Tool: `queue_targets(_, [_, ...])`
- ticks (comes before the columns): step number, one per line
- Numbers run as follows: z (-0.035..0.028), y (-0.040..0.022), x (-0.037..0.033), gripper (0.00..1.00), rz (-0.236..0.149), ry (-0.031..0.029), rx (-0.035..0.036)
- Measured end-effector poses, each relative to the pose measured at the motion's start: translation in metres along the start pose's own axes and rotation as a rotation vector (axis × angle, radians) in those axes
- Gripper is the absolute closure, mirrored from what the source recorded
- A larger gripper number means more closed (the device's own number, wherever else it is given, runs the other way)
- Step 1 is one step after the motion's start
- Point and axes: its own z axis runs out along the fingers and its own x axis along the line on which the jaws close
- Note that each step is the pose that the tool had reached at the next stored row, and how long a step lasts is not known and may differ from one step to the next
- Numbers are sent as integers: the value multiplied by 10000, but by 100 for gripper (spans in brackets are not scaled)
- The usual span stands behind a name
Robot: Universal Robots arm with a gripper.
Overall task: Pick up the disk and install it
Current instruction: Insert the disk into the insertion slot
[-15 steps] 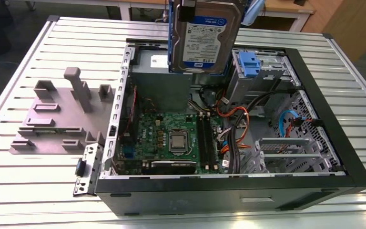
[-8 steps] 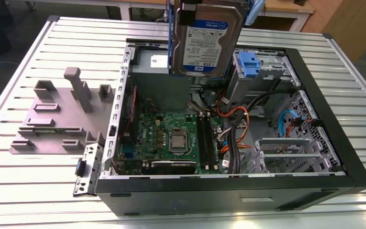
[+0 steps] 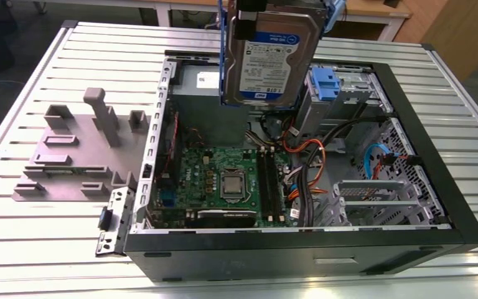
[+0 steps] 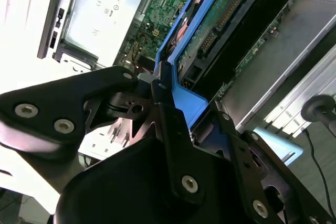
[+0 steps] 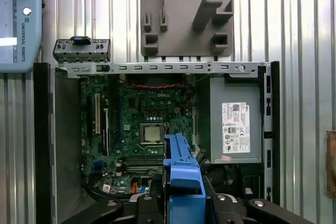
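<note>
The disk (image 3: 268, 59), a silver hard drive with a white-and-blue label in a blue carrier bracket, hangs upright in the air above the open computer case (image 3: 463, 218). It is over the back half of the case, near the power supply and the drive bay. In both wrist views my gripper (image 4: 173, 103) (image 5: 184, 195) is shut on the blue carrier's edge. The disk's (image 4: 220, 19) green circuit-board underside shows in the second wrist view. The blue carrier (image 5: 182, 166) sticks out between the black fingers (image 5: 220, 203) over the motherboard in the first wrist view.
Inside the case lie the motherboard (image 3: 222, 180), orange and black cables (image 3: 305, 156), a power supply (image 5: 236, 124) and a drive bay holding a blue caddy (image 3: 325, 84). A grey slotted holder block (image 3: 73, 156) stands on the ribbed metal table at the exterior view's left. A teach pendant (image 5: 18, 19) lies nearby.
</note>
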Motion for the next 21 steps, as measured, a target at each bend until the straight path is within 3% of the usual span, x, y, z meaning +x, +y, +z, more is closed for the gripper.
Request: queue_targets(21, [-8,-13,377,63,0,5,0])
